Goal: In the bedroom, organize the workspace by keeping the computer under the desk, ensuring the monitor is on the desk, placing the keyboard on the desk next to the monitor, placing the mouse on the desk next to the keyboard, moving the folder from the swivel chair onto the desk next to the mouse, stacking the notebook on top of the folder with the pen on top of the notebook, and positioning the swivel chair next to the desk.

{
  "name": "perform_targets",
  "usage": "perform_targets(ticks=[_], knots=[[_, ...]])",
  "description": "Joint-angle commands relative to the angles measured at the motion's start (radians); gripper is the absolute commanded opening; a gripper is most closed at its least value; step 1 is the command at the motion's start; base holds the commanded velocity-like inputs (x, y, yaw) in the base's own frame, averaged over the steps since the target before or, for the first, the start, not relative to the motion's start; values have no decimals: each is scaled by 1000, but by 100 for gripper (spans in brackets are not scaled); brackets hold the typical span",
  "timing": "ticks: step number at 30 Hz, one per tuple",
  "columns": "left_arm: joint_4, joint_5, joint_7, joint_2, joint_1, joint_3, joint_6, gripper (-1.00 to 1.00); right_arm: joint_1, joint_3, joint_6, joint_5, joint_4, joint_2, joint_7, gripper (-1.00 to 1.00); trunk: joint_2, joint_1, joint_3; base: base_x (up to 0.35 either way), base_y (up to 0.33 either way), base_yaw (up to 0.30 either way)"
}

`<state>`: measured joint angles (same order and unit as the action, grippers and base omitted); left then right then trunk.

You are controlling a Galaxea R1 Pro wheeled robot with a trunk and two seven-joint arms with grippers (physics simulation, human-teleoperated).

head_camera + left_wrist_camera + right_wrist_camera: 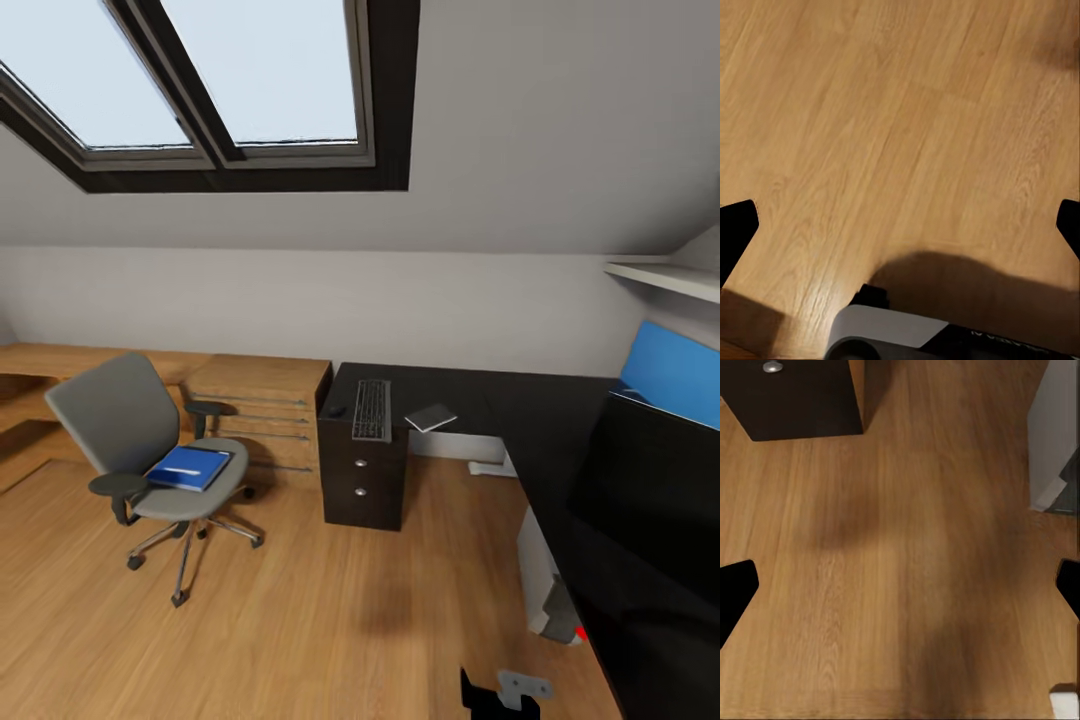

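The grey swivel chair [140,440] stands on the wood floor left of the black desk [520,400], with the blue folder [190,466] lying on its seat. On the desk's left wing lie the keyboard [371,410], the small black mouse [335,410] to its left and the grey notebook [431,417] to its right. The wide black monitor [650,520] stands on the right wing. The light grey computer [545,585] sits under the desk. The pen is on the folder. My left gripper [900,225] and right gripper [900,585] hang open over bare floor.
A light wooden dresser [265,410] stands between chair and desk. The desk's drawer pedestal [795,401] and the computer [1054,435] lie ahead of my right gripper. A blue wall panel [675,370] and a shelf [665,278] are at the right. My base [892,330] is below the left gripper.
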<state>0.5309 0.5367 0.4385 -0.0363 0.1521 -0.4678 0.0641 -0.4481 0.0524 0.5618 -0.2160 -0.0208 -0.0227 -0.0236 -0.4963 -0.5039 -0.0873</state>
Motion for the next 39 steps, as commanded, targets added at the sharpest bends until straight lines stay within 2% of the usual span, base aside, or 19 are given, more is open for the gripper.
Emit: perform_targets(ticks=[1,14,39], knots=[[0,11,7,1,1,-8,6,100,-1,6,4,-5,-2,0,-2,100,5,4,1,-341,-1,0],[0,14,6,0,1,-8,6,100,-1,6,4,-5,-2,0,-2,100,96,54,42,-341,0,0],[0,13,7,-1,1,-10,6,100,-1,6,4,-5,-2,0,-2,100,96,54,42,-341,0,0]])
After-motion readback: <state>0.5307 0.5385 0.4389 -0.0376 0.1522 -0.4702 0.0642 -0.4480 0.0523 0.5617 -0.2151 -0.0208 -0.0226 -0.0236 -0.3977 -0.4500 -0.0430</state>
